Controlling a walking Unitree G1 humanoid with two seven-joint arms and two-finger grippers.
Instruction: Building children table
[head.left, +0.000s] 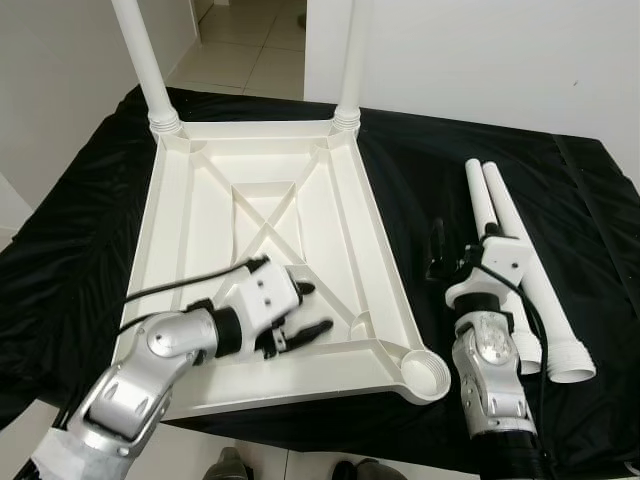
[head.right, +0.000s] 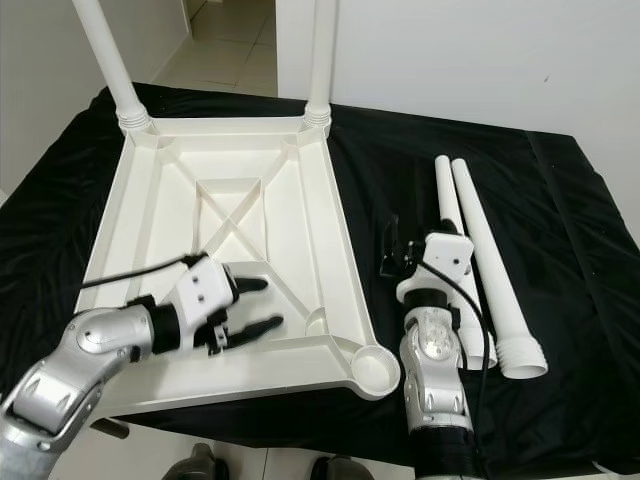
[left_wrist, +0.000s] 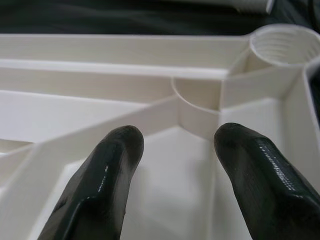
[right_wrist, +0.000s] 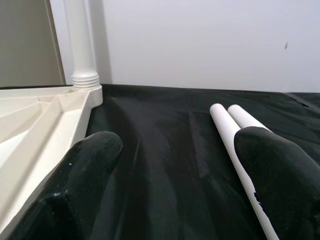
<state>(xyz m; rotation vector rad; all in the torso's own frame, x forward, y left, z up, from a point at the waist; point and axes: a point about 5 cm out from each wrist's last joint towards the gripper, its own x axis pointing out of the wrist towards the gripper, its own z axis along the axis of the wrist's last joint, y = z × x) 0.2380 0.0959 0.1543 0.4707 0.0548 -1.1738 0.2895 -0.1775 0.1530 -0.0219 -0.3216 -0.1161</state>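
A white children's tabletop (head.left: 381, 245) lies upside down on the black cloth. Two white legs (head.left: 141, 62) (head.left: 350, 60) stand screwed into its far corners. The near right corner has an empty threaded socket (head.left: 426, 372) (left_wrist: 282, 47). Two loose legs (head.left: 516, 240) (right_wrist: 226, 126) lie side by side on the cloth to the right, threaded ends toward me. My left gripper (head.left: 318, 306) (left_wrist: 175, 150) is open, low over the ribs inside the tabletop's near part. My right gripper (head.right: 392, 250) (right_wrist: 182, 150) is open over bare cloth between the tabletop and the loose legs.
The black cloth (head.left: 430, 150) covers a table whose near edge runs just below the tabletop. A white wall (head.left: 480, 50) stands behind, with tiled floor (head.left: 250, 40) through an opening at the far left. My left arm (head.left: 150, 370) hides the tabletop's near left corner.
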